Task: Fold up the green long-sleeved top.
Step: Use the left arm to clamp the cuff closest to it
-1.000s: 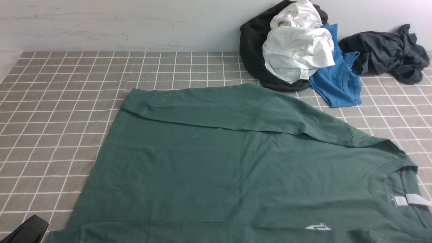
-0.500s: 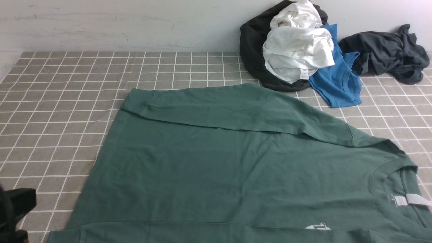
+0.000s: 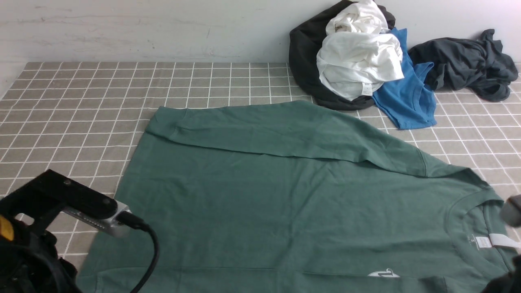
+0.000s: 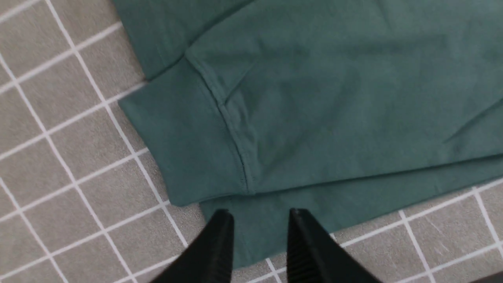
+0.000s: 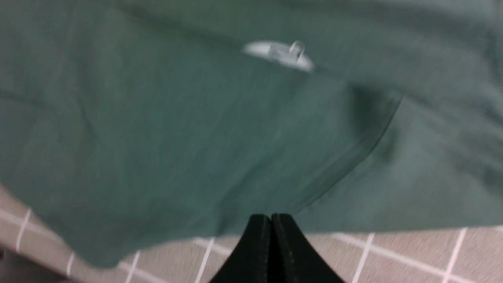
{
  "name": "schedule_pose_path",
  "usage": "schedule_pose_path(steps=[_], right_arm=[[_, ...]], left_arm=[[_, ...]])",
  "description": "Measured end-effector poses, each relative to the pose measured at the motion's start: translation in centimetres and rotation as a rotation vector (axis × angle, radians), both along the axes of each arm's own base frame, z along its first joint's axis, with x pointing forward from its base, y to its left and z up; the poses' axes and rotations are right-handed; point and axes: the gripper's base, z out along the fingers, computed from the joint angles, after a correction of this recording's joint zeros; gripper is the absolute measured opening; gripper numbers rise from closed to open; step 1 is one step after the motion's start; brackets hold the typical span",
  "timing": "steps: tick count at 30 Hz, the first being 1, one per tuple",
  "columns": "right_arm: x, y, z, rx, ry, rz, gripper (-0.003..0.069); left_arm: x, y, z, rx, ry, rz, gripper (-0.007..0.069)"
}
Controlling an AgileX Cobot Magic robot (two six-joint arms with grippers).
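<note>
front view showed green long-sleeved top (image 3: 285, 195) flat on counter (image 3: 81, 101), far sleeve (image 3: 285, 130) laid over body; body folds not yet done. left end effector (image 4: 259, 214) partly open, empty, by near cuff (image 4: 184, 149). right end effector (image 5: 271, 216) closed, empty.

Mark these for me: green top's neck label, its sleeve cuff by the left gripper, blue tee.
neck label (image 3: 504, 241), front view, on the white tab inside the collar.
sleeve cuff (image 4: 184, 145), left wrist view, middle of the cuff band.
blue tee (image 3: 407, 101), front view, on its body fabric.
</note>
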Motion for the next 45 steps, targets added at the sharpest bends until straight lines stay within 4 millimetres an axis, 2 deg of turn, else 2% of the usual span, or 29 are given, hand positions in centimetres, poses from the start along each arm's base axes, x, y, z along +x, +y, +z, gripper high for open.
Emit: schedule_pose_path(steps=[2,3,5,9,17,20,24,26,31,34,35,39,45], right_arm=[[-0.4,0.6,-0.3,-0.012,0.037,0.058,-0.0015],[-0.4,0.6,-0.3,-0.014,0.038,0.059,-0.0015],[-0.7,1.2,-0.3,-0.017,0.031,0.116,-0.0015],[-0.5,2.0,-0.1,-0.004,-0.03,0.157,-0.0015],[-0.7,2.2,-0.1,-0.015,-0.02,0.168,-0.0015],[-0.7,2.2,-0.1,-0.006,-0.009,0.136,-0.0015],[-0.6,2.1,-0.1,-0.017,-0.019,0.131,-0.0015],[-0.5,1.9,-0.1,-0.035,-0.037,0.14,-0.0015],[-0.2,1.6,-0.1,-0.089,-0.079,0.163,-0.0015],[0.0,1.6,-0.1,-0.087,-0.098,0.16,-0.0015],[0.0,1.6,-0.1,-0.086,-0.1,0.159,-0.0015],[0.2,1.7,0.0,-0.074,-0.126,0.152,-0.0015],[0.2,1.7,0.0,-0.074,-0.126,0.152,-0.0015]], left_arm=[[1.1,-0.2,-1.2,0.018,0.033,0.015,0.0311],[1.1,-0.2,-1.2,0.018,0.029,0.017,0.0319],[2.6,-0.5,-2.7,0.029,0.042,0.02,0.0417],[4.6,-1.0,-4.9,0.034,0.029,0.012,0.0483],[8.0,-1.3,-9.3,0.102,-0.02,-0.066,0.0489],[8.3,-1.4,-10.2,0.104,-0.001,-0.051,0.0489],[8.5,-1.4,-10.2,0.105,0.003,-0.043,0.0486],[8.5,-1.5,-10.2,0.104,0.006,-0.041,0.0473],[8.3,-1.6,-10.3,0.088,0.037,-0.01,0.0367],[8.0,-1.7,-10.3,0.071,0.072,0.017,0.0258],[8.0,-1.7,-10.3,0.071,0.073,0.018,0.0251],[7.8,-1.7,-10.4,0.064,0.094,0.03,0.0136],[7.7,-1.7,-10.1,0.064,0.091,0.03,0.0058]])
